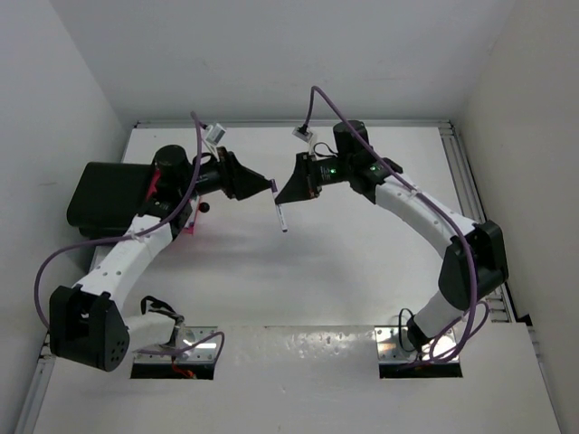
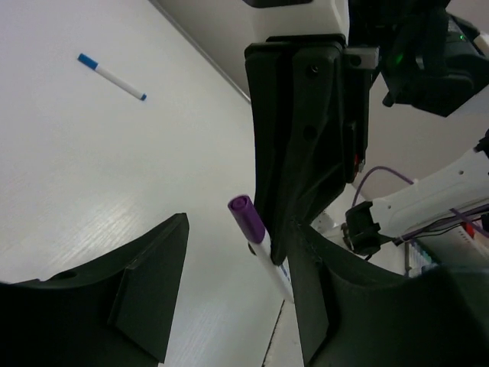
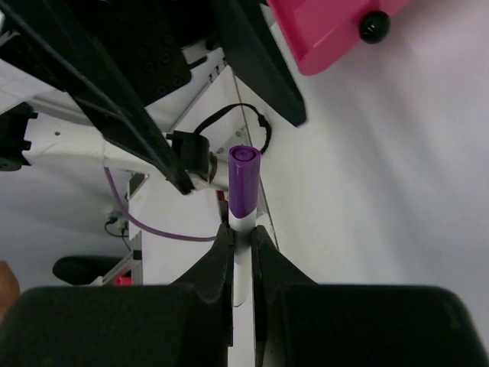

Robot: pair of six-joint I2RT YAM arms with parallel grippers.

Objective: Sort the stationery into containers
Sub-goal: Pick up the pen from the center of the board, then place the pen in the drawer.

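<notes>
My right gripper (image 3: 243, 229) is shut on the white barrel of a purple-capped pen (image 3: 244, 187), held above the table with its cap pointing away from the jaws. In the top view that pen (image 1: 281, 218) hangs between the two gripper tips at mid-table. My left gripper (image 2: 238, 226) is open, facing the right gripper (image 1: 283, 196). The pen (image 2: 258, 243) stands between the left jaws, close to the right-hand finger (image 2: 313, 306). The pink tray (image 3: 328, 34) lies beyond, and the black box (image 1: 104, 194) sits at the far left. A blue-capped pen (image 2: 111, 76) lies on the table.
A small dark knob (image 3: 373, 26) sits at the pink tray's edge. The pink tray (image 1: 191, 226) is mostly hidden under the left arm (image 1: 136, 249). Enclosure walls stand on the left, right and far sides.
</notes>
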